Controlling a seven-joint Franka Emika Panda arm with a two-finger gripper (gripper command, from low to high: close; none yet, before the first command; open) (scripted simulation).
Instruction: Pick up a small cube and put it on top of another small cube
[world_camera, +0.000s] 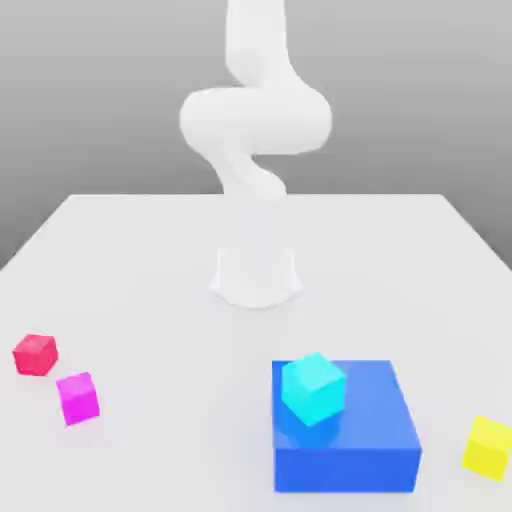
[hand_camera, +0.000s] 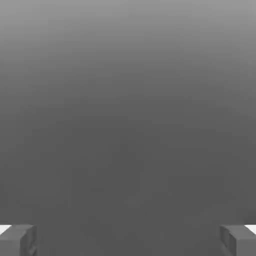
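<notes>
1. The exterior view gives part of the white table (world_camera: 150, 250) with the white arm (world_camera: 255, 115) standing on its round base (world_camera: 256, 275) near the middle.
2. The yellow cube (world_camera: 489, 446) sits on the table at the exterior view's right edge, just beside the big blue block (world_camera: 345, 440) but apart from it.
3. The red cube (world_camera: 36, 354) sits far away at the exterior view's left, well apart from the yellow one.
4. A magenta cube (world_camera: 78, 397) rests near the red cube, a little closer to the camera and not touching it.
5. A cyan cube (world_camera: 313, 388) stands on top of the blue block, turned a bit against the block's edges.
6. The hand view gives a plain grey surface and the two grey fingertips (hand_camera: 17, 240) of the gripper (hand_camera: 128, 240) at opposite edges, far apart, with nothing between them.
7. In the exterior view the arm rises from the base, bends into a thick curve and leaves the picture at the top.
</notes>
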